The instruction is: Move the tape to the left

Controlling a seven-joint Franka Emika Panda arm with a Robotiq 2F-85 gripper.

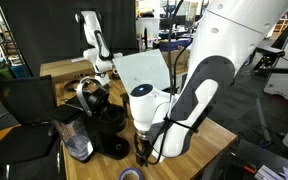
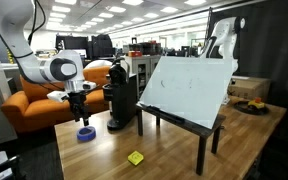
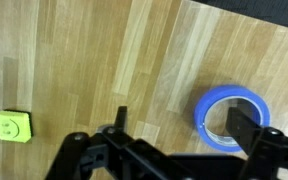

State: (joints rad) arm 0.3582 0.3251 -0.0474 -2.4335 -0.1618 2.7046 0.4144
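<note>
Blue tape (image 3: 234,93) lies flat on the wooden desk (image 3: 94,60) near an edge. A finger (image 3: 246,128) of the tool (image 3: 184,128) partly hides its ring; the tool hangs above it, spread wide and empty. In an exterior view the frame crops the tape (image 1: 130,175). A yellow block (image 3: 13,127) sits well apart.

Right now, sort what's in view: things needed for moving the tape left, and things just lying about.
For the job: tape; tool, open above the tape; wooden table.
Lying about: yellow block; black coffee machine; tilted white board.
</note>
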